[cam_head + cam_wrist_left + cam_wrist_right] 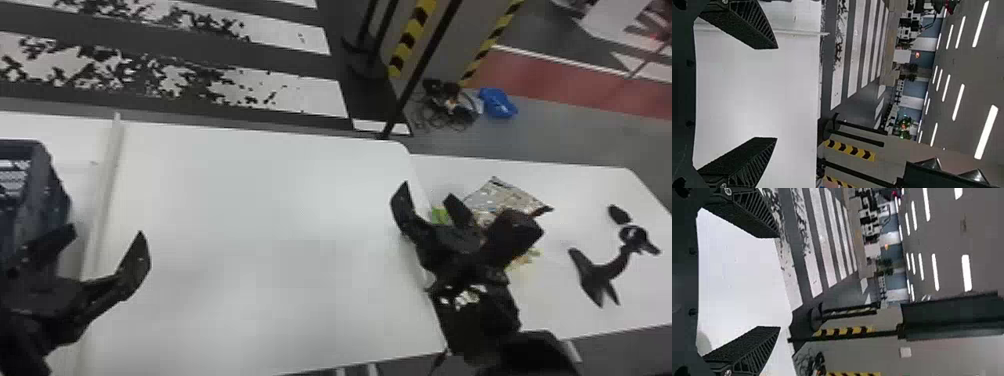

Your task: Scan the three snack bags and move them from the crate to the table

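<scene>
Snack bags (pixel 507 196) lie on white table (pixel 590 185), right of blue crate (pixel 44 185).

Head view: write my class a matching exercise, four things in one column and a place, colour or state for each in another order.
1. Crate
2. Silvery snack bag
3. Bright blue bundle
4. Left gripper

A. On the floor
B. Black, with fingers apart
C. Dark blue, at the view's left edge
D. On the right-hand table

Pairs: 1-C, 2-D, 3-A, 4-B

right gripper's two black fingers (pixel 756 348) wide apart beside a white table (pixel 742 282)
</scene>
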Robot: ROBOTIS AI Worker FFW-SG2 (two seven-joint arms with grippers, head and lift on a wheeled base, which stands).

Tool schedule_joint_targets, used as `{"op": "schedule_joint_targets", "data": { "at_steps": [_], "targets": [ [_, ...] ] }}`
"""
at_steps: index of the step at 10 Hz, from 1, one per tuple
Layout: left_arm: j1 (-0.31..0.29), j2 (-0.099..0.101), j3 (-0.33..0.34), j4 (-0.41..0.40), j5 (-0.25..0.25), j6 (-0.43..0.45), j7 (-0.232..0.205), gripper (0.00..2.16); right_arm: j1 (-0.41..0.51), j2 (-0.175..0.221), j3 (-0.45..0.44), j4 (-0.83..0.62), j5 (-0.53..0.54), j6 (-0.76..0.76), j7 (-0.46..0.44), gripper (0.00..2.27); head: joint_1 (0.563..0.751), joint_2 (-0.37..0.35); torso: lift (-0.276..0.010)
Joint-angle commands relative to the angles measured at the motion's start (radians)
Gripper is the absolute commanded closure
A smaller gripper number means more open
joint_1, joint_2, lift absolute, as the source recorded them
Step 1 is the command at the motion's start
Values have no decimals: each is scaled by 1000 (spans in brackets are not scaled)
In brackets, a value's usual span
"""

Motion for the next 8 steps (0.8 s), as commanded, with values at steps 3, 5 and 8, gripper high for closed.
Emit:
{"op": "schedule_joint_targets", "data": {
  "at_steps": [3, 5, 8],
  "targets": [
    [149, -3, 44, -116, -12, -65, 1, 33, 42, 38, 201, -34, 120, -18, 0, 76, 695, -116, -62],
    [239, 0, -2, -231, -71, -9, 59, 46, 133, 38, 194, -84, 122, 52, 0, 80, 695, -75, -62],
    [322, 17, -54, -311, -105, 55, 80, 70, 285, 31, 103, -178, 114, 89, 27, 90, 695, -156, -62]
  ]
}}
